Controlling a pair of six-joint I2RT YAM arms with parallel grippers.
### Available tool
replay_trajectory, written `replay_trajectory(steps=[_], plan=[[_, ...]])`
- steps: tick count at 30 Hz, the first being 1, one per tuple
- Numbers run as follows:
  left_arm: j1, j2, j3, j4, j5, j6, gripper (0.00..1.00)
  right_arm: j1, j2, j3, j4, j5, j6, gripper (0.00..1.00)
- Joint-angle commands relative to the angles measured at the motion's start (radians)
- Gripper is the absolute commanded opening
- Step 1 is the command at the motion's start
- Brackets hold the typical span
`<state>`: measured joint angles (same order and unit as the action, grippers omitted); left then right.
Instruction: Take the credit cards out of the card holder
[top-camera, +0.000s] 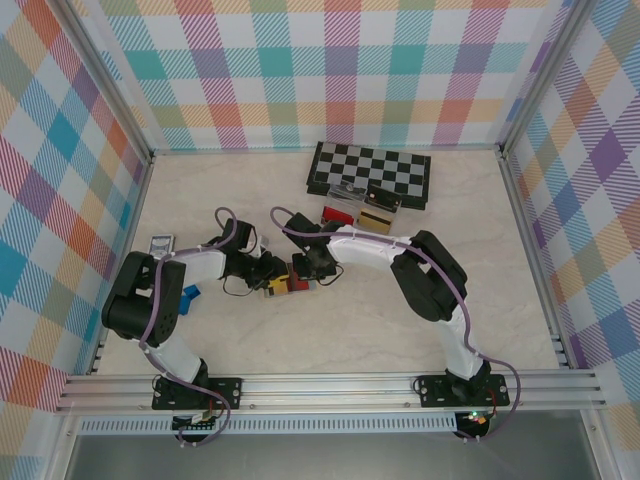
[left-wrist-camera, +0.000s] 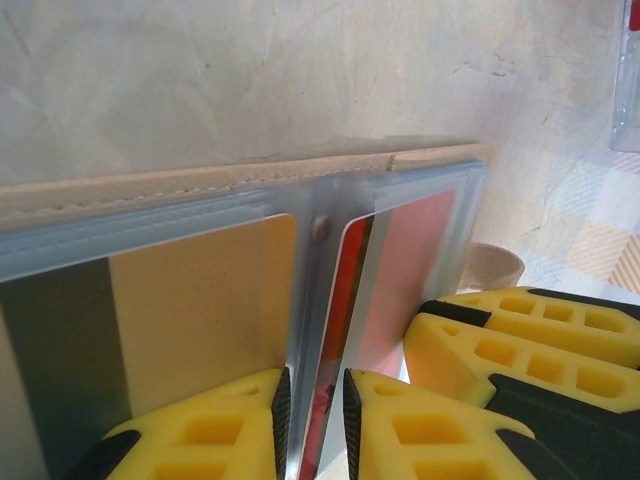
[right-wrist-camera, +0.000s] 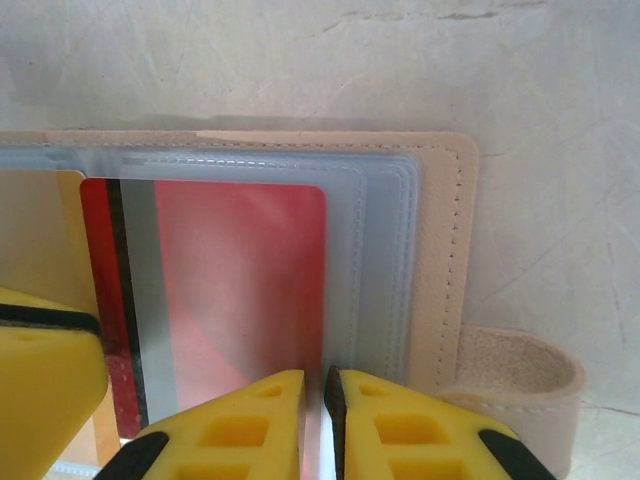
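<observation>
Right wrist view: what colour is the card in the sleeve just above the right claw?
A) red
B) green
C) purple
A: a red card shows through a clear sleeve of the card holder, just above the right claw.

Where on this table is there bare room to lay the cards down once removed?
Free: the marble between the right arm and the right wall; the far left corner between the chessboard and the left wall. Crowded: the centre, where the left gripper and right gripper are over the card holder, with the clear tray just behind.
</observation>
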<state>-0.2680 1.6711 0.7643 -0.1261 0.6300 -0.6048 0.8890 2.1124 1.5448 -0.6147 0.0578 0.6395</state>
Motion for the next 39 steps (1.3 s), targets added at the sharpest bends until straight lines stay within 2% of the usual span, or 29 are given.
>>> replay_trajectory(steps=[1, 20, 33, 39], plan=[[-0.007, 0.034, 0.014, 0.006, 0.021, 0.030, 0.23, -0.007, 0.047, 0.003, -0.034, -0.022, -0.001, 0.16], [-0.007, 0.031, 0.010, 0.025, 0.080, 0.031, 0.12, -0.018, 0.062, 0.003, -0.040, -0.050, -0.003, 0.16], [-0.007, -0.007, 0.004, -0.059, 0.005, 0.064, 0.01, -0.025, 0.059, -0.020, -0.035, -0.048, 0.010, 0.16], [-0.005, -0.060, 0.004, -0.125, -0.049, 0.063, 0.00, -0.030, 0.050, -0.029, -0.029, -0.052, 0.012, 0.16]])
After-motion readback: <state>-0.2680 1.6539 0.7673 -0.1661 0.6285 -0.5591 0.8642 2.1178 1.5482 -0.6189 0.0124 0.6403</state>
